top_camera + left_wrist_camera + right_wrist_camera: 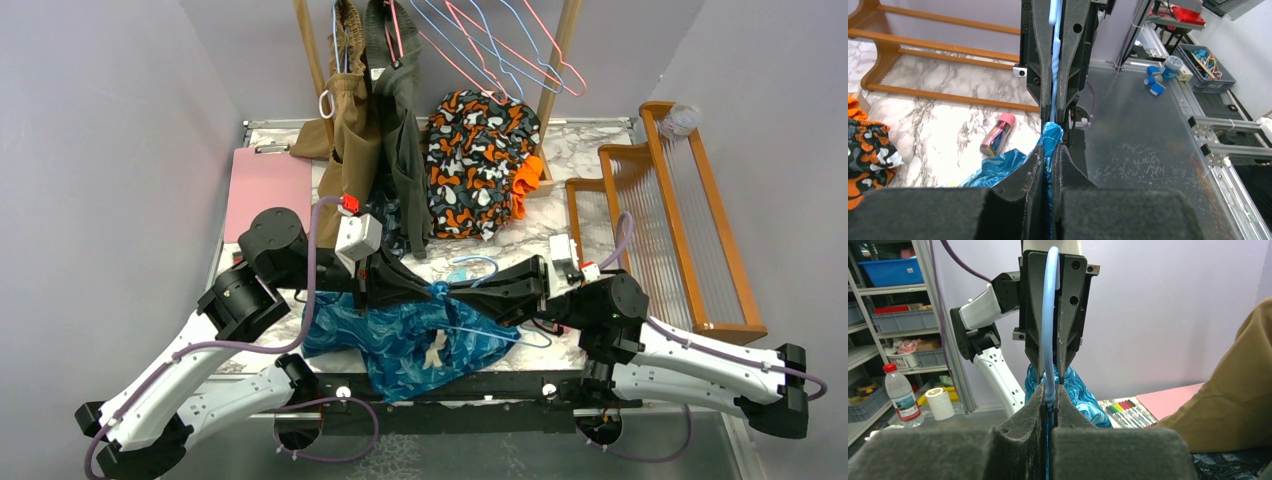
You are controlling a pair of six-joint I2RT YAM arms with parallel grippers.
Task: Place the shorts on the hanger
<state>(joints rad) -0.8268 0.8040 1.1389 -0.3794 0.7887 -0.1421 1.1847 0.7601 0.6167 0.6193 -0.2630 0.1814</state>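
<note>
The teal-blue shorts [400, 345] lie bunched at the table's front edge, their cream drawstring [435, 350] facing up. A fold of them is lifted between the two grippers, which meet tip to tip above the pile. My left gripper [430, 290] [1049, 150] is shut on that fold of the shorts [1053, 135]. My right gripper [453, 293] [1049, 392] is shut on the light-blue wire hanger [1049, 330], with teal fabric [1083, 395] right behind it. Loops of the hanger [483, 263] show above and below the right fingers.
An orange, black and white garment [475, 165] lies at the back, where a tan one [355, 130] and an olive one [400, 120] hang. A wooden rack [660, 220] stands at the right and a pink board [268, 185] lies at the left. A small bottle [997, 135] lies on the marble.
</note>
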